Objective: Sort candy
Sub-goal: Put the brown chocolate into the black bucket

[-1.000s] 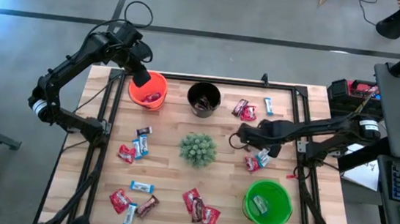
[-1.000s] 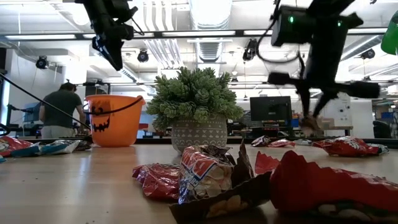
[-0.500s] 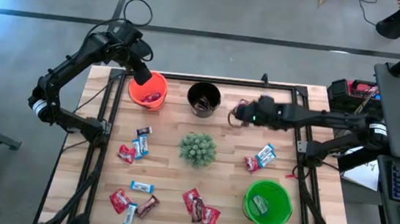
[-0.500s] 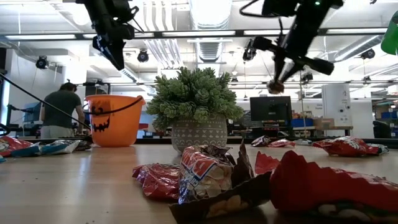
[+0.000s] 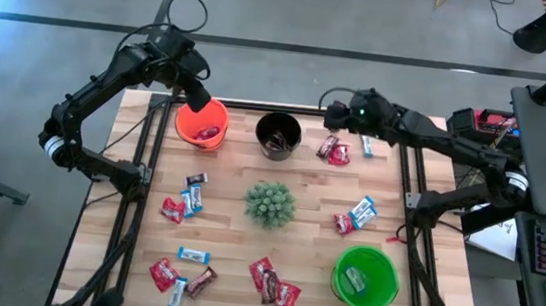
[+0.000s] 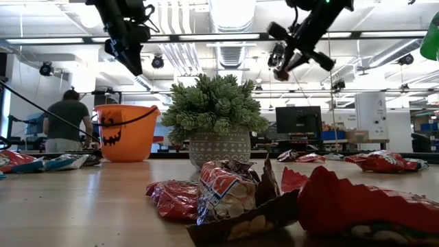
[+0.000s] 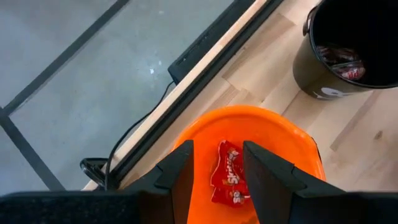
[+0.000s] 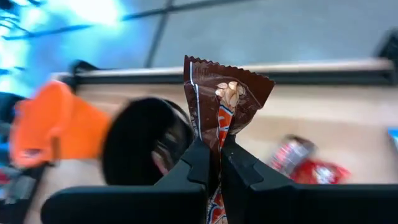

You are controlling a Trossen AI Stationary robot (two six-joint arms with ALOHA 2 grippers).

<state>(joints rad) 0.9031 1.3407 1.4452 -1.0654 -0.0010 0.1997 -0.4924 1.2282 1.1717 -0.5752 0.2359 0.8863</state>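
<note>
Gripping a dark brown wrapped candy bar (image 8: 225,99), the right gripper's (image 5: 333,112) jaws hang above the wooden worktop (image 5: 231,219) near the black bucket (image 5: 278,133); the left gripper's (image 7: 216,177) jaws stand open, empty, over the orange plastic bucket (image 5: 201,123).

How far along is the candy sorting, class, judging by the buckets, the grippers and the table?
Done: red candy lies in the orange bucket, wrappers in the black bucket and green bucket. In hand: the right gripper is shut on a brown candy near the black bucket; the left gripper hangs open above the orange one. Left: many loose candies on the table.
</note>
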